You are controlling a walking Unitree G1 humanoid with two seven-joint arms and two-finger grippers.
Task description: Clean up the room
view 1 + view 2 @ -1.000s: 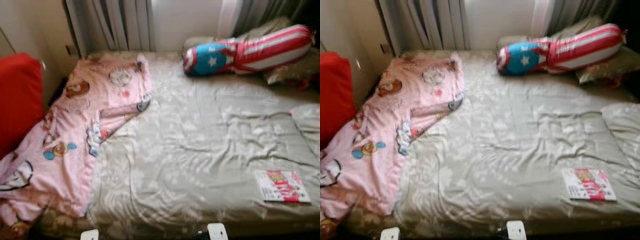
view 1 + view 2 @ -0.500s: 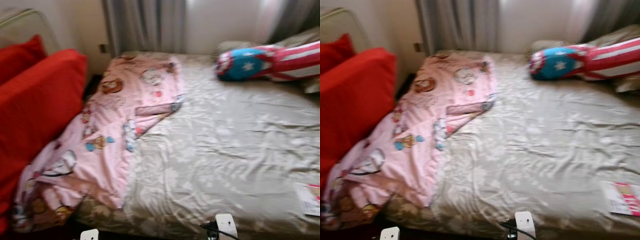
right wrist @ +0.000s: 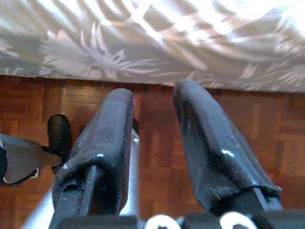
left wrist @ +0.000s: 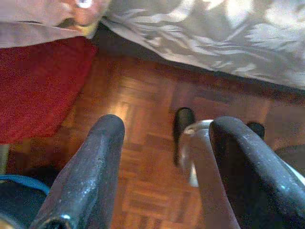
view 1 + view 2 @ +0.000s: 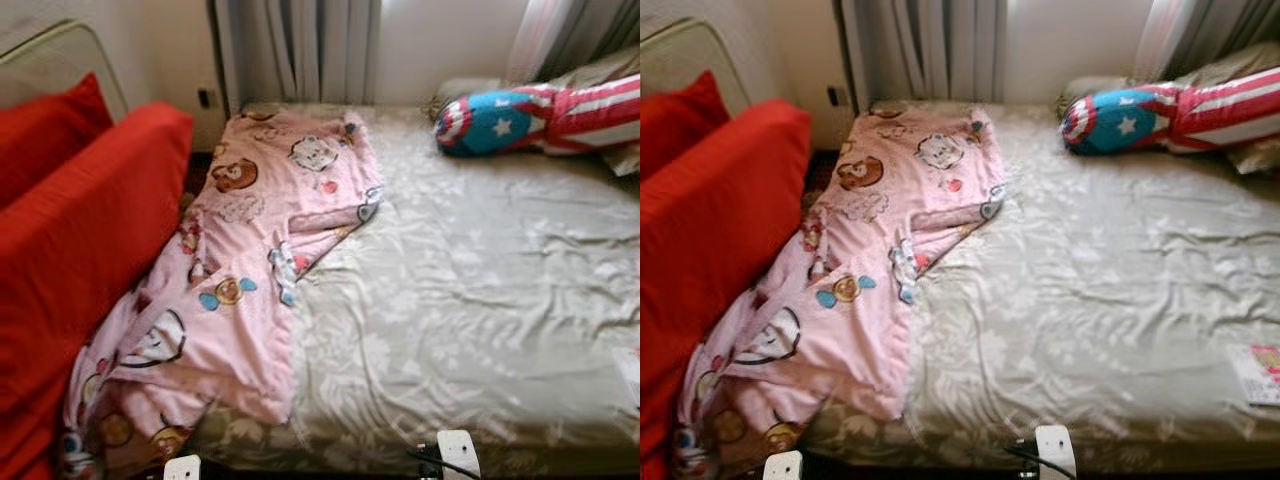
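Little of the tidying looks done yet, judging by how things lie. At the far left, red cushions (image 5: 70, 230) stand against the bed's side, and they seem in order. Just beside them a pink cartoon-print blanket (image 5: 235, 280) is strewn in a crumpled diagonal down the left part of the bed (image 5: 470, 310), its lower end bunched and spilling over the near corner toward the floor; this reads as the main thing left to straighten or fold. The middle of the bed shows a wrinkled grey leaf-print sheet that could want smoothing. Toward the far right, a star-and-stripe bolster pillow (image 5: 540, 110) lies across the head end near the curtains (image 5: 300, 50), and a magazine (image 5: 1258, 373) rests flat at the right edge of the sheet, likely to be put away too. Both arms hang low by the bed's near edge over the parquet floor (image 4: 143, 143): the left tool (image 4: 164, 157) has its fingers spread well apart and holds nothing, and the right tool (image 3: 152, 138) has its fingers only slightly parted, also with nothing between them.
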